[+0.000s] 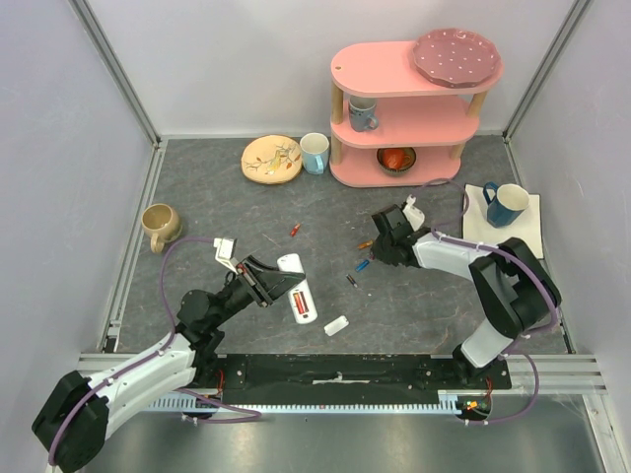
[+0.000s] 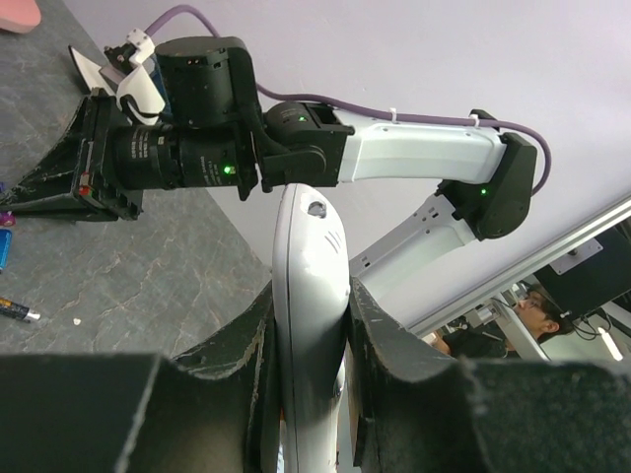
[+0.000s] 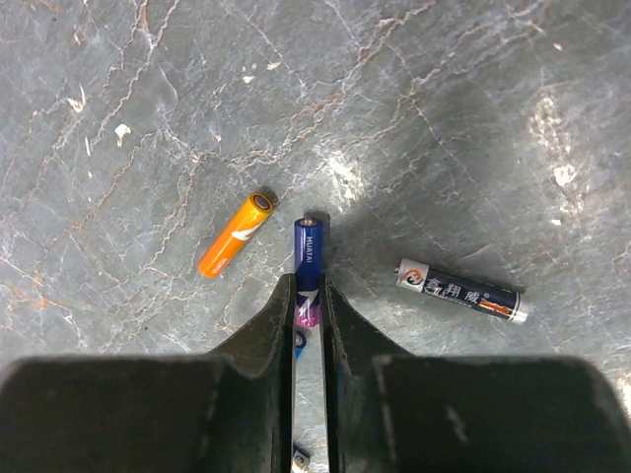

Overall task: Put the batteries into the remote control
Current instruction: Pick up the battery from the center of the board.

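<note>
My left gripper [image 1: 279, 285] is shut on the white remote control [image 1: 290, 264], which lies tilted with its battery bay up; a red battery [image 1: 299, 302] sits in the bay. In the left wrist view the remote [image 2: 308, 246] stands between my gripper [image 2: 311, 330] jaws. My right gripper [image 3: 308, 301] is shut and empty just over a blue battery [image 3: 308, 251], low at the mat. An orange battery [image 3: 234, 235] lies to its left and a dark battery [image 3: 458, 291] to its right. From above, the right gripper [image 1: 371, 258] is to the right of another blue battery [image 1: 361, 264], which lies between the orange [image 1: 364, 243] and dark [image 1: 351, 280] ones.
A loose red battery [image 1: 294, 231] lies mid-mat. The white back cover [image 1: 336, 324] lies near the front. A tan mug [image 1: 158, 225], a plate [image 1: 272, 159], a cup [image 1: 315, 152], a pink shelf [image 1: 404, 108] and a blue mug [image 1: 505, 204] ring the mat.
</note>
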Controlling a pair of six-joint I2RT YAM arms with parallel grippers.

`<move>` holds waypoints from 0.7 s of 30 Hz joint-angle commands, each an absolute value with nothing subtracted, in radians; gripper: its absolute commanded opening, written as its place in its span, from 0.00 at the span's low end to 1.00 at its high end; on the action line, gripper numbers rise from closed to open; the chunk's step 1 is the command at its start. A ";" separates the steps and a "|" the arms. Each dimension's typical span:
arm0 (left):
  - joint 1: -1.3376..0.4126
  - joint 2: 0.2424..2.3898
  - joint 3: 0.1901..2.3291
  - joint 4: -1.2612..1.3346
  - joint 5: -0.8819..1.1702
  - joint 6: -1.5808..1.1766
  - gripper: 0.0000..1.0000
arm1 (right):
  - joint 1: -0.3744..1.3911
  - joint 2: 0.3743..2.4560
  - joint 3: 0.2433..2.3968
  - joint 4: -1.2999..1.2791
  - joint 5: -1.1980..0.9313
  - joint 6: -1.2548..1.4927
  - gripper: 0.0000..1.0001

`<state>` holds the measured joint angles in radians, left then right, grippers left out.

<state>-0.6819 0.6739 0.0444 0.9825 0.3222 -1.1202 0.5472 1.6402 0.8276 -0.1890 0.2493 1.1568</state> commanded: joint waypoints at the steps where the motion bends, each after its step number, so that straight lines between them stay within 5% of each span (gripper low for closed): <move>1: -0.678 0.678 -0.005 0.996 0.321 -1.129 0.02 | 0.548 1.701 0.821 -0.293 0.201 1.005 0.12; 8: -0.678 0.696 -0.003 0.997 0.328 -1.129 0.02 | 0.549 1.720 0.876 -0.374 0.186 0.723 0.10; 21: -0.678 0.718 0.031 0.977 0.339 -1.124 0.02 | 0.561 1.677 0.930 -0.483 0.265 0.525 0.38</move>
